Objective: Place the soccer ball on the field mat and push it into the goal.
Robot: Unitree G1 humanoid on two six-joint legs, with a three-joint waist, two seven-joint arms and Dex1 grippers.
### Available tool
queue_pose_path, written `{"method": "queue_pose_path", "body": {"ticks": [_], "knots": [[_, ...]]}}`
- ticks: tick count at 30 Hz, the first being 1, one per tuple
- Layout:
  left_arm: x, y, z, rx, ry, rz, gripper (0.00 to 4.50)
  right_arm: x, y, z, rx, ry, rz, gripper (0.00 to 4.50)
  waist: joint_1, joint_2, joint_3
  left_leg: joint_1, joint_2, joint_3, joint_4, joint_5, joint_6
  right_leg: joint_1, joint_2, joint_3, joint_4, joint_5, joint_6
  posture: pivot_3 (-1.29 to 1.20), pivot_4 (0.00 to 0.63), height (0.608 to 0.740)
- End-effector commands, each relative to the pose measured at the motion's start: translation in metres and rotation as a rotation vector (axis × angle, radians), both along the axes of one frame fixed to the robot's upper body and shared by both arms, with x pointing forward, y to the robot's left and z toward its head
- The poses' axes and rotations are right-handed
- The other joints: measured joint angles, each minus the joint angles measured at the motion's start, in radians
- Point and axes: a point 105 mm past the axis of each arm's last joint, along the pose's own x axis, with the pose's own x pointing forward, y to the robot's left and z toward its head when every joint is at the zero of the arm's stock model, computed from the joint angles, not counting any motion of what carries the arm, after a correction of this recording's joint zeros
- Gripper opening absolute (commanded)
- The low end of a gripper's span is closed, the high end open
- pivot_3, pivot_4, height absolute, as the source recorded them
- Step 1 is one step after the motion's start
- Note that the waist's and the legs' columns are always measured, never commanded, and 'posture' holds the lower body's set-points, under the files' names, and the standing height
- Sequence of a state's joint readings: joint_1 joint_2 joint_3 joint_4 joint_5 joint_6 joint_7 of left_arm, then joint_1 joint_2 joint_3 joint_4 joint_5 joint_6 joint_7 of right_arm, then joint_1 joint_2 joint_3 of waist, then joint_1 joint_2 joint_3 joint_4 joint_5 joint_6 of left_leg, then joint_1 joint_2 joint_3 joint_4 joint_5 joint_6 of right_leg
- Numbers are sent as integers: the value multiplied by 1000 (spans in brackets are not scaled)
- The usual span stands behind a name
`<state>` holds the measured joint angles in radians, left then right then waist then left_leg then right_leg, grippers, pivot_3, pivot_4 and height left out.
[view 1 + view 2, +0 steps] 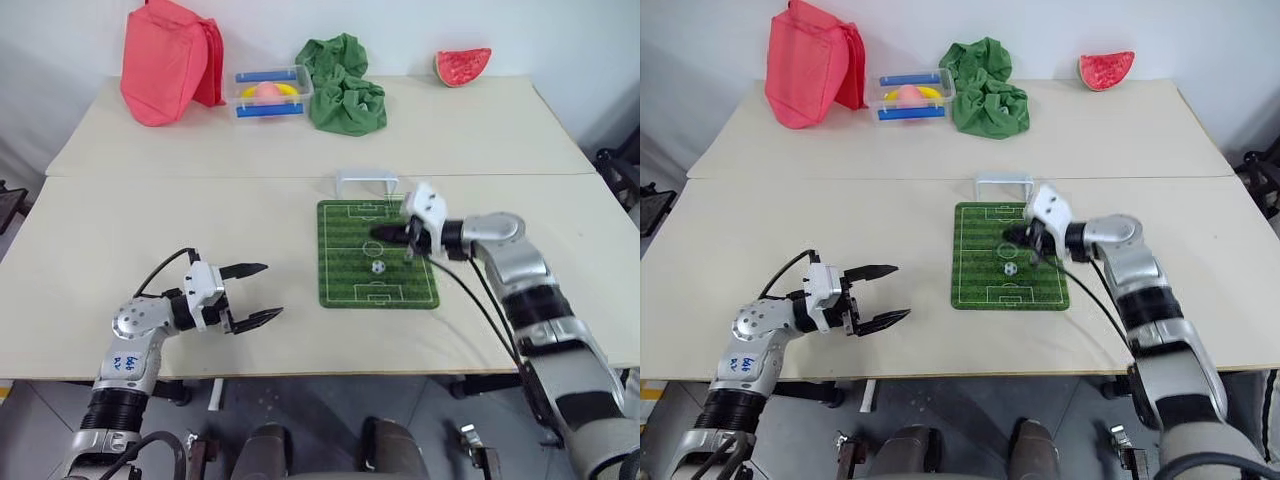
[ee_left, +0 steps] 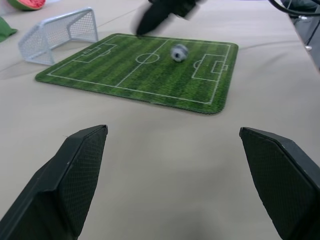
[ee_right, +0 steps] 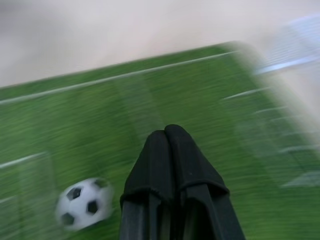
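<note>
Green field mat point(image 1: 377, 254) already carries the soccer ball point(image 1: 377, 267), so I steer the right fingers point(image 1: 378, 232) (pressed together, empty) behind it toward the goal point(image 1: 367, 183).

One soccer ball point(image 1: 377, 267) lies on one field mat point(image 1: 345, 285). One goal point(image 1: 366, 182) stands just beyond the field mat. Farther beyond it sit one red bag point(image 1: 165, 62), one clear box point(image 1: 270, 92), one green cloth point(image 1: 343, 85) and one watermelon slice point(image 1: 462, 66).
</note>
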<state>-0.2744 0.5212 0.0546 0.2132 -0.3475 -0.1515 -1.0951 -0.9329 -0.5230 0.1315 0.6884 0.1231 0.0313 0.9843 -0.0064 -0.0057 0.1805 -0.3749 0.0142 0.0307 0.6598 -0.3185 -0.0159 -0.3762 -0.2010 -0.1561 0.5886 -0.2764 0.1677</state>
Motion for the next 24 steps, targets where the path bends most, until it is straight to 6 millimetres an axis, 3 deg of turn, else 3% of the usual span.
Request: {"method": "queue_pose_path", "body": {"ticks": [1, 4, 6, 10, 14, 17, 24], "knots": [[3, 3, 9, 5, -40, 7, 4500, 12, -14, 59, 123, -194, -94, 26, -1, 0, 0, 0, 0, 0, -1, 0, 0, 0, 0, 0, 0, 0, 0, 0, 150, 740], [4, 4, 9, 4, -40, 10, 4500, 7, -15, 74, 151, -226, -77, 26, -3, 0, 0, 0, 0, 0, -3, 0, 0, 0, 1, -1, -1, 0, 0, 0, 150, 740], [6, 3, 8, 3, -39, 11, 4500, -6, -12, 73, 136, -217, -17, 26, -2, 0, 0, 0, 0, 0, -3, 0, 0, 0, 1, -1, -1, 0, 0, 0, 150, 740], [8, 0, 8, -8, -38, 11, 4500, -31, -13, 52, 70, -145, 78, 26, 2, 0, 0, 0, 0, 0, -3, 0, 0, 0, 0, -1, -2, 0, 0, 0, 150, 740], [9, -1, 7, -11, -37, 10, 4500, -54, -26, 17, -32, 4, 157, 26, 2, 0, 0, 0, 0, 1, -2, 0, 0, 0, 0, -1, -2, 0, 0, 0, 150, 740], [10, -2, 7, -16, -41, 13, 4500, -55, -40, -4, -79, 67, 135, 26, 1, 0, 0, 0, 0, 1, -2, 0, 0, 0, 0, 0, -1, 0, 0, 0, 150, 740], [8, 6, 7, -35, -36, 66, 4500, -55, -56, -3, -64, 74, 77, 26, -17, 0, 0, 1, 1, 2, -1, 0, 0, 0, 0, 0, -1, 0, 0, 0, 150, 740]]}}
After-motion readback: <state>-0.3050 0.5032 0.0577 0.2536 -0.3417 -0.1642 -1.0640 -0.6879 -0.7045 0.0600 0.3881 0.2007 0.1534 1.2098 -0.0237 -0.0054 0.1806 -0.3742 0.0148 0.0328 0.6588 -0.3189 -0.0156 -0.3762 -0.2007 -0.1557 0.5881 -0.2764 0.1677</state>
